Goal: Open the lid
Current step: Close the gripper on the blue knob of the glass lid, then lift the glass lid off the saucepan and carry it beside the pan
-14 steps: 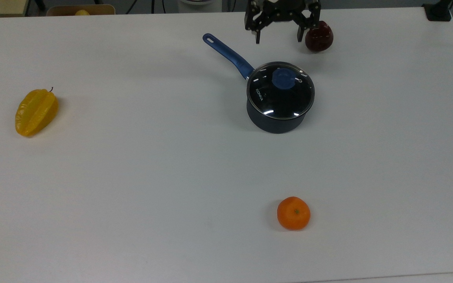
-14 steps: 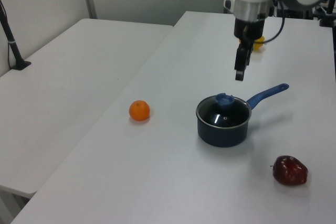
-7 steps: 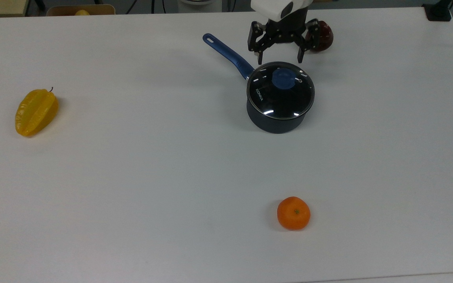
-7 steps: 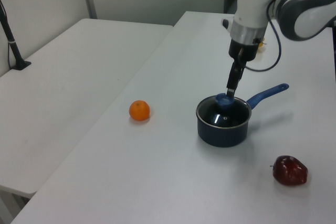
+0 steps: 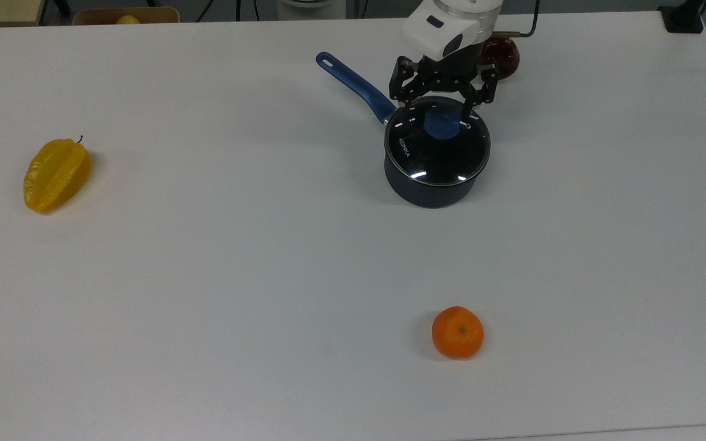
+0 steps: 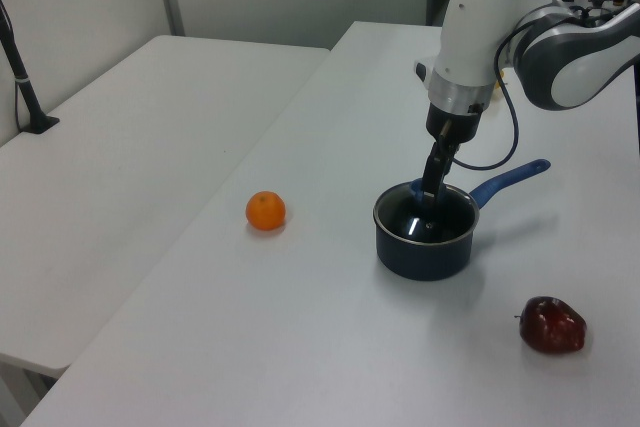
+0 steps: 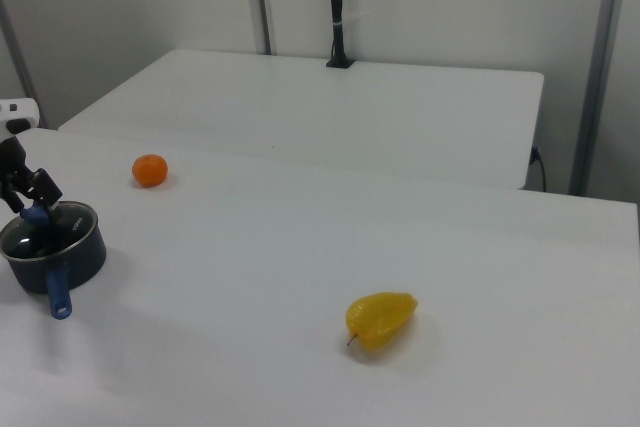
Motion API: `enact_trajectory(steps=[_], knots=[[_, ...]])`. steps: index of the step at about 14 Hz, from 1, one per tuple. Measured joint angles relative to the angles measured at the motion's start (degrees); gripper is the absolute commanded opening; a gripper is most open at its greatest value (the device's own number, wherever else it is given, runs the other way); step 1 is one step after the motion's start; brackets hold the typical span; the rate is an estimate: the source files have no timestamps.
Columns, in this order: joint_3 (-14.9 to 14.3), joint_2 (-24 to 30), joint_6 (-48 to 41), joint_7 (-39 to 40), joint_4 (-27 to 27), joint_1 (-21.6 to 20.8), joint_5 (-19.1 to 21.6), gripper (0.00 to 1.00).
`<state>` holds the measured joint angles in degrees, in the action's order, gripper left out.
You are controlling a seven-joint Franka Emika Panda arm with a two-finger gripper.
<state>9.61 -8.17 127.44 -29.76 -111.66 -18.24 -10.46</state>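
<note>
1. Starfruit, yellow and ribbed (image 5: 56,174), lies at the top view's far left on the white table (image 5: 206,275), in the same spot as a second ago; in the right view it sits toward the lower middle (image 7: 381,318).
2. Dark saucepan with a long blue handle (image 5: 432,177) stands right of centre in the top view, unmoved from the earlier frames, its handle running up and to the top view's left.
3. Round clear glass lid with a thin metal rim and a blue centre knob (image 5: 437,144) rests flat on the saucepan, closed, just as before; in the left view it shows as the dark glossy top of the pan (image 6: 425,219).
4. Black two-finger gripper (image 5: 436,114) on the white arm has come down since a second ago, when it hung near the table's far edge in the top view; half a second ago it was just behind the pan's rim.
5. Now its fingers (image 5: 467,109) are spread wide, one on each side of the blue knob, low over the glass. Whether they touch the knob or the glass I cannot tell.
6. In the left view the gripper (image 6: 431,193) reaches down onto the lid's far side, lower than in the earlier frame.
7. Dark red apple (image 5: 503,55) lies behind the arm in the top view, partly covered by the white wrist; it has not moved.
8. Round orange fruit (image 5: 458,332) sits near the bottom of the top view, well apart from the pan, unchanged.
</note>
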Motion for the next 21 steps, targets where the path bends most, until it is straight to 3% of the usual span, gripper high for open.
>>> enact_trajectory(steps=[1, 5, 12, 21], knots=[[0.0, 0.0, 0.0, 0.0, 0.1, 0.0, 0.0, 0.84], [0.0, 0.0, 0.1, -0.2, 0.2, -0.1, 0.0, 0.76], [0.1, 0.0, 0.1, -0.4, 0.3, -0.1, 0.0, 0.39], [0.2, 0.6, -2.4, -0.6, 2.8, -0.6, 0.0, 0.34]])
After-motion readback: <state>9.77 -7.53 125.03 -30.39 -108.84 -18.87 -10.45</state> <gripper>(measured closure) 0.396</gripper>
